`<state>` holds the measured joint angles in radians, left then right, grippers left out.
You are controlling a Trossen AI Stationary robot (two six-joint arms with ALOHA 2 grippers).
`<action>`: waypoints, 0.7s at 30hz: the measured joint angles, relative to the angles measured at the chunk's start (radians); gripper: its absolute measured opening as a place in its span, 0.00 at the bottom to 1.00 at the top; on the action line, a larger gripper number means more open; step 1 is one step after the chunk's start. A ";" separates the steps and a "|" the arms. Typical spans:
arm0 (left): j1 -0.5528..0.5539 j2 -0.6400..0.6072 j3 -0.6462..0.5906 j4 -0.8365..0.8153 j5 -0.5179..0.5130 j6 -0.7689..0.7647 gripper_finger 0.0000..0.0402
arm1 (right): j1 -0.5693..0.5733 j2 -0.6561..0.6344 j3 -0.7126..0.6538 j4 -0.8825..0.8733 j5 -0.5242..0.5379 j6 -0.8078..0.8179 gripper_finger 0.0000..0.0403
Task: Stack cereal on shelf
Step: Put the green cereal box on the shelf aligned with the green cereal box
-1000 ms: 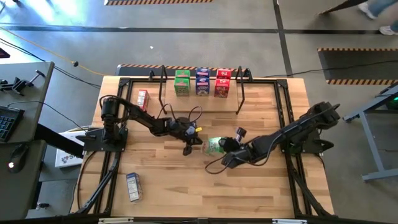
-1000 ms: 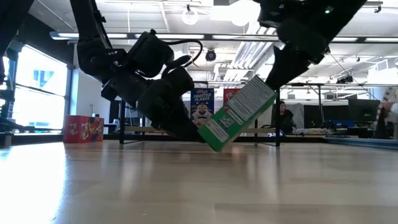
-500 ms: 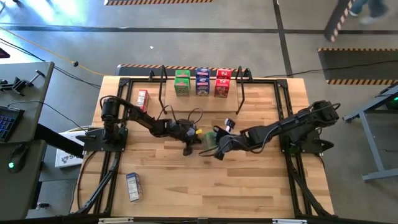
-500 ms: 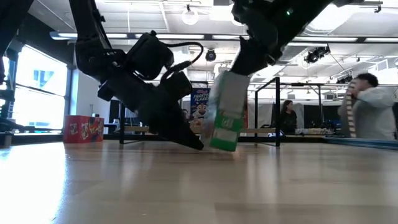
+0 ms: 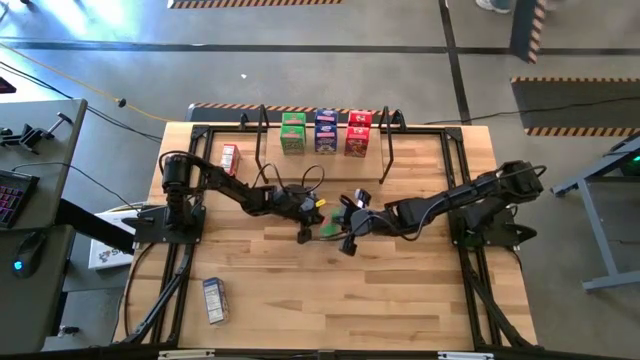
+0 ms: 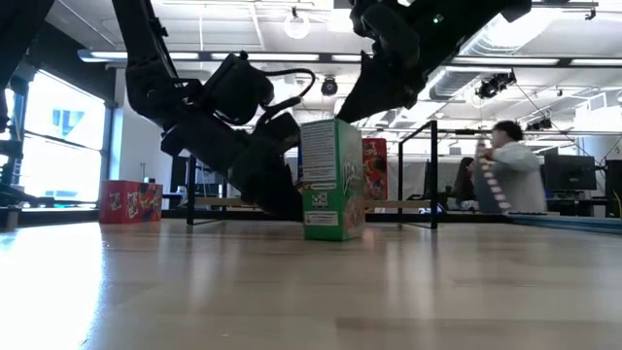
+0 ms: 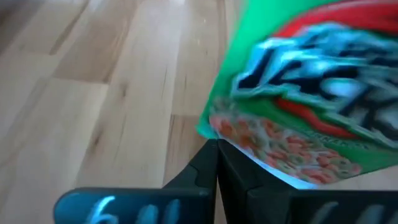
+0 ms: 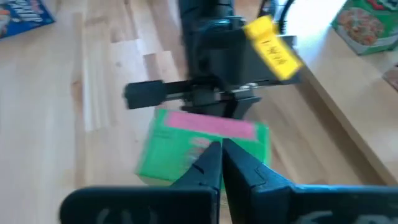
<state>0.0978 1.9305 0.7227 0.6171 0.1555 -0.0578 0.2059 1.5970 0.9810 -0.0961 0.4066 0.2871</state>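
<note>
While you read the high view, note the green box (image 5: 329, 228) at mid-table, well short of the shelf (image 5: 320, 162), wedged between the two grippers. Low view has it upright (image 6: 333, 180), base flat on the table (image 6: 311, 292), printed side panel facing the camera.

Left gripper (image 5: 305, 224): reaches in from the left base and sits just beside the box. Its wrist view shows the two fingers (image 7: 211, 174) pressed together, the green box (image 7: 311, 93) filling the space just beyond their tips; nothing clamped.

Right gripper (image 5: 350, 226): stretched in from the right, hanging over the box's top edge in the low view. Its wrist view shows the fingers (image 8: 214, 165) closed tip to tip, the green box (image 8: 186, 155) beneath and beyond them, not between them. You cannot tell whether the tips touch the carton.

On the shelf: three boxes in a row between the hoop frames, green (image 5: 292, 132), blue (image 5: 326, 131), red (image 5: 358, 133).

Loose stock on the table: a red box (image 5: 229, 159) outside the shelf's left hoop, a blue box (image 5: 214, 300) lying flat near the front left corner
</note>
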 joint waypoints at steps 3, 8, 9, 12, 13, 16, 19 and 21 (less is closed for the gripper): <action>0.000 0.000 0.000 -0.038 0.000 0.000 0.00 | -0.007 0.000 0.000 -0.002 0.003 0.000 0.00; 0.000 -0.002 0.000 -0.070 0.001 0.007 0.00 | -0.005 0.000 0.000 -0.014 0.004 -0.026 0.00; 0.000 -0.002 -0.002 -0.072 0.001 0.007 0.00 | -0.005 0.000 0.000 -0.019 0.005 -0.026 0.00; 0.000 -0.009 -0.013 -0.077 0.013 0.006 0.00 | -0.005 -0.001 0.000 -0.020 0.009 -0.042 0.00; 0.000 -0.020 -0.021 -0.083 0.022 0.000 0.00 | -0.005 -0.006 0.000 -0.025 0.008 -0.055 0.00; 0.000 -0.054 -0.042 -0.104 0.040 -0.009 0.00 | -0.005 -0.044 -0.001 -0.043 0.018 -0.082 0.00; -0.003 -0.101 -0.063 -0.116 0.047 -0.010 0.00 | -0.002 -0.107 0.000 -0.129 0.030 -0.074 0.00; -0.010 -0.126 -0.075 -0.103 0.047 -0.017 0.00 | 0.002 -0.144 0.000 -0.226 0.026 -0.019 0.00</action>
<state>0.0883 1.8048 0.6479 0.5141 0.2020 -0.0749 0.2080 1.4527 0.9806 -0.3225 0.4327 0.2676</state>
